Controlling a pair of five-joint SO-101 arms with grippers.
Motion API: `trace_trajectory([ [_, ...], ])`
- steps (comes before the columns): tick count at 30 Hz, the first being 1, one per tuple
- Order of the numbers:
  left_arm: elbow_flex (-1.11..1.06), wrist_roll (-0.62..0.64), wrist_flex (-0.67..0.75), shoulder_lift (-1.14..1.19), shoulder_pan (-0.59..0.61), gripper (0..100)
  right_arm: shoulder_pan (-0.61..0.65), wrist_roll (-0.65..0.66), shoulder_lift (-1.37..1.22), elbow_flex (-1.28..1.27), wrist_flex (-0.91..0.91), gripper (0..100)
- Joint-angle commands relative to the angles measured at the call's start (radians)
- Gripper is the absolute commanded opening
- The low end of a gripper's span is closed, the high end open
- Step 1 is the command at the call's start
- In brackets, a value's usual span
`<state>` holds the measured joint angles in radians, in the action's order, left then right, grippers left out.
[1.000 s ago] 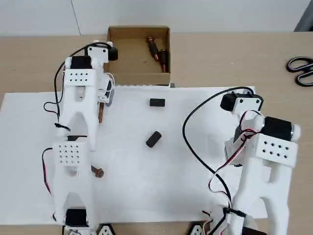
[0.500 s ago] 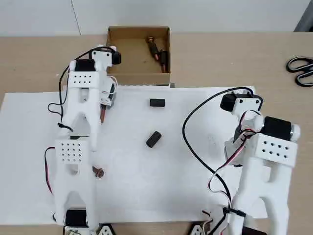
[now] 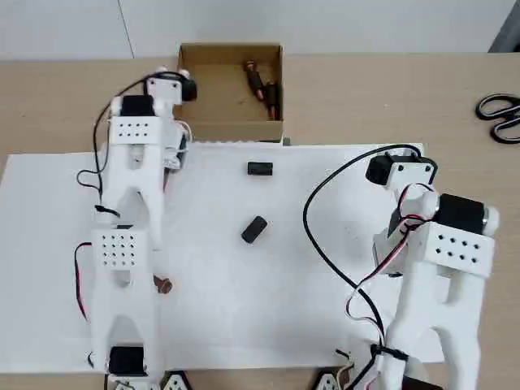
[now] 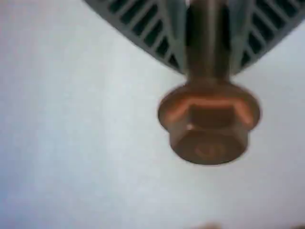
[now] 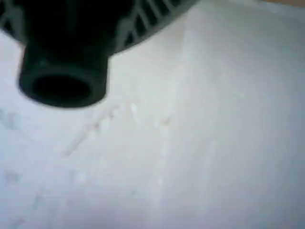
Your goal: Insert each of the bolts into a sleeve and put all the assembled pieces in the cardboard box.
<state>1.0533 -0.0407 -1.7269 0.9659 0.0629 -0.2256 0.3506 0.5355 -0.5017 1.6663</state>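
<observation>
In the left wrist view my left gripper [image 4: 208,45] is shut on a copper bolt [image 4: 208,121], whose hex head points out over the white sheet. From above, this arm [image 3: 134,162] stands just in front of the cardboard box's [image 3: 213,126] left corner. My right gripper [image 5: 71,24] is shut on a black sleeve [image 5: 62,71], open end outward, low over the sheet at the right. Two loose black sleeves lie mid-sheet, one nearer the box [image 3: 260,169] and one farther from it [image 3: 254,229]. Another bolt [image 3: 164,285] peeks out beside the left arm. Assembled pieces [image 3: 262,83] lie in the box.
The white sheet [image 3: 268,309] covers the wooden table in front of the box. Black scissors [image 3: 500,115] lie at the far right edge of the table. The right arm [image 3: 439,252] and its cable loop [image 3: 313,219] occupy the right side of the sheet.
The left arm's wrist swung slightly right, then back toward the box's left corner, still holding the bolt, which is now mostly hidden under it. The right arm has kept still.
</observation>
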Motion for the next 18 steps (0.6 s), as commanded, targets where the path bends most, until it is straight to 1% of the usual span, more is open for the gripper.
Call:
trace_trajectory([
  [1, 0.044, 0.061, -0.025, -0.170, -0.037, 1, 0.025, 0.002, 0.035, 0.012, 0.004, 0.3],
  [5, -0.019, 0.060, -0.029, -0.336, -0.055, 1, 0.050, -0.054, 0.087, 0.011, 0.015, 0.3],
  [8, -0.125, 0.060, -0.029, -0.532, -0.077, 1, 0.061, -0.055, 0.223, 0.011, 0.012, 0.3],
  [13, -0.432, 0.058, -0.028, -0.882, -0.132, 1, 0.134, -0.054, 0.463, 0.000, 0.010, 0.3],
  [18, -0.814, 0.026, -0.025, -1.231, -0.196, 1, 0.208, -0.066, 0.604, -0.081, -0.019, 0.2],
])
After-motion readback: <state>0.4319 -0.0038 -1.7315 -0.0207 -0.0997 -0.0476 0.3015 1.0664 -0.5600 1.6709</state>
